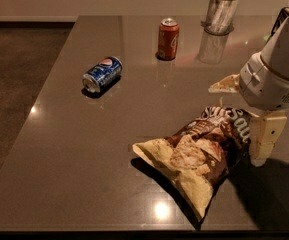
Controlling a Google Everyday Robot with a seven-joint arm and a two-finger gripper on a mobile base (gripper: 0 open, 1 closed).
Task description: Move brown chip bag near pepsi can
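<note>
The brown chip bag [199,154] lies flat on the dark table [84,149], front right of centre, its pale yellow end toward the front. The pepsi can [102,74] lies on its side at the left middle of the table, far from the bag. My gripper [235,125] is at the right, over the bag's far right end. It is open: one pale finger [264,136] points down just right of the bag, the other [225,84] sticks out left behind the bag. It holds nothing.
A red-orange soda can [168,39] stands upright at the back centre. A clear glass holder [220,11] stands at the back right. The table's left edge runs diagonally beside the dark floor [19,74].
</note>
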